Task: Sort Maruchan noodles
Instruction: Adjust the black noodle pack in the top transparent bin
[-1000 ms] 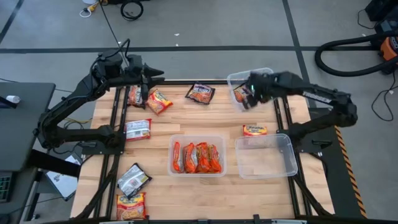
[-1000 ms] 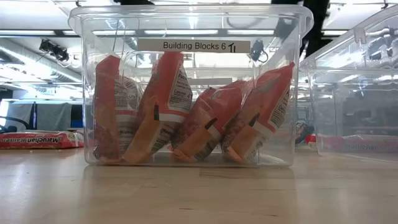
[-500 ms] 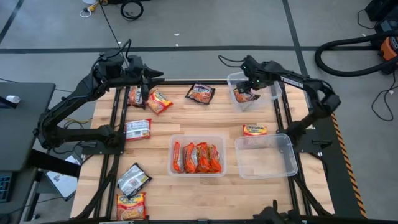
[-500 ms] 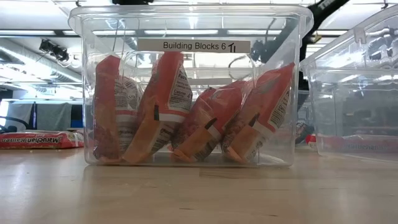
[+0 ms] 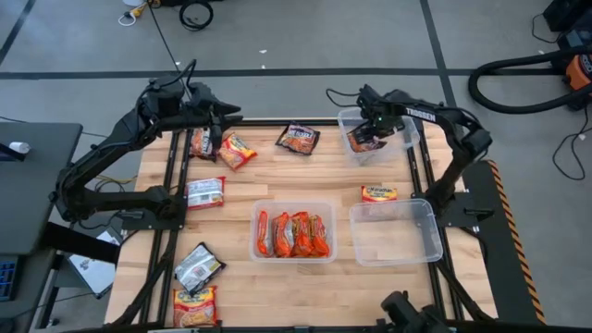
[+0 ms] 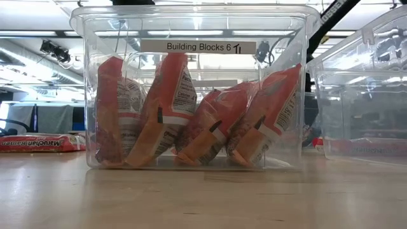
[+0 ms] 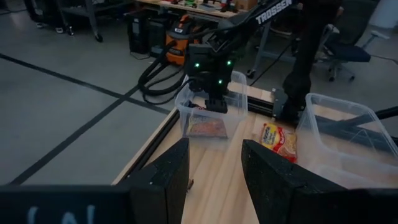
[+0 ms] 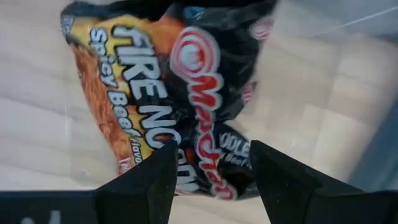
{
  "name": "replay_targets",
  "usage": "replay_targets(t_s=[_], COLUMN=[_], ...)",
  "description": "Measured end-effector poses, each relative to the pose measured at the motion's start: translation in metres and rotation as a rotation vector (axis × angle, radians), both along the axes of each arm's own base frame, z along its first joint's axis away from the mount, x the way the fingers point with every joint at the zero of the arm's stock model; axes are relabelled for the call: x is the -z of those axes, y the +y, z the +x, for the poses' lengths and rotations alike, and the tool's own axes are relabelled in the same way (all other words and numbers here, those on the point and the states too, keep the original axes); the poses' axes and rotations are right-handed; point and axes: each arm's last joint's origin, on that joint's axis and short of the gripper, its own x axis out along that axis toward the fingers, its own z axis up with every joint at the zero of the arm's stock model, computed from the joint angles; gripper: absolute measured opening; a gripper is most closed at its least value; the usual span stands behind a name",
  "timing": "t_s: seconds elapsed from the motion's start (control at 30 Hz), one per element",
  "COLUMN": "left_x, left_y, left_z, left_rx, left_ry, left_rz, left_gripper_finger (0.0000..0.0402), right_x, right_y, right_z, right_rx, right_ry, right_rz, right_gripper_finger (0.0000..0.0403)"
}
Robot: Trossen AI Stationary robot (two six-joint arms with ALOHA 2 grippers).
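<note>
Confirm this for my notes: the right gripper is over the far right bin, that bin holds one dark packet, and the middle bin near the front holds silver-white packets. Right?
One detail is off. The middle bin holds orange-red packets, not silver-white ones; the high view shows this, and the low view agrees. The rest stands: the right gripper is over the far right bin, which holds one dark packet.

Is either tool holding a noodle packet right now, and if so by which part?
Nothing is held. The right tool is closing on the dark packet lying in the far bin; the left tool is open and empty.
</note>
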Motion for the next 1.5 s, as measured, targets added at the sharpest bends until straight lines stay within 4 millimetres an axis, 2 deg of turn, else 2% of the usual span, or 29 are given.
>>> replay_targets(t_s=[0.17, 0.27, 0.37, 0.5, 0.53, 0.63, 0.73, 0.87, 0.97, 1.1, 1.37, 1.5], left_x=[0.002, 0.004, 0.005, 0.005, 0.005, 0.005, 0.005, 0.005, 0.005, 0.004, 0.005, 0.003], left_y=[0.001, 0.0, 0.0, 0.0, 0.0, 0.0, 0.0, 0.0, 0.0, 0.0, -0.001, -0.004], left_z=[-0.001, -0.001, -0.002, -0.002, -0.002, -0.002, -0.002, -0.002, -0.002, -0.001, -0.002, -0.006], left_rx=[-0.039, -0.046, -0.047, -0.047, -0.047, -0.047, -0.047, -0.047, -0.046, -0.046, -0.045, -0.044], left_ry=[0.012, 0.031, 0.039, 0.041, 0.041, 0.04, 0.041, 0.041, 0.04, 0.037, 0.043, 0.039], left_rz=[-0.022, -0.033, -0.039, -0.039, -0.039, -0.038, -0.038, -0.038, -0.036, -0.032, -0.042, -0.044], left_gripper_finger=[0.015, 0.015, 0.015, 0.015, 0.015, 0.015, 0.015, 0.015, 0.015, 0.015, 0.015, 0.015], right_x=[0.014, 0.017, 0.018, 0.014, 0.011, -0.001, -0.022, -0.058, -0.073, -0.067, -0.029, -0.024], right_y=[-0.004, -0.005, -0.007, -0.005, -0.004, 0.001, 0.013, 0.029, 0.032, 0.026, 0.01, 0.006], right_z=[0.003, 0.005, 0.006, 0.005, 0.005, 0.001, -0.009, -0.03, -0.037, -0.034, -0.019, -0.017], right_rx=[-0.006, -0.003, 0.005, -0.005, -0.012, -0.009, 0.019, 0.127, 0.207, 0.282, 0.278, 0.314], right_ry=[0.018, 0.001, -0.016, -0.028, -0.031, -0.037, 0.016, 0.193, 0.164, 0.21, 0.383, 0.392], right_rz=[0.046, 0.053, 0.046, 0.037, 0.034, 0.024, -0.019, -0.171, -0.273, -0.326, -0.294, -0.325], right_gripper_finger=[0.0198, 0.0171, 0.0119, 0.0022, 0.0013, 0.0012, 0.0006, 0.0007, 0.0005, 0.0004, 0.0006, 0.0009])
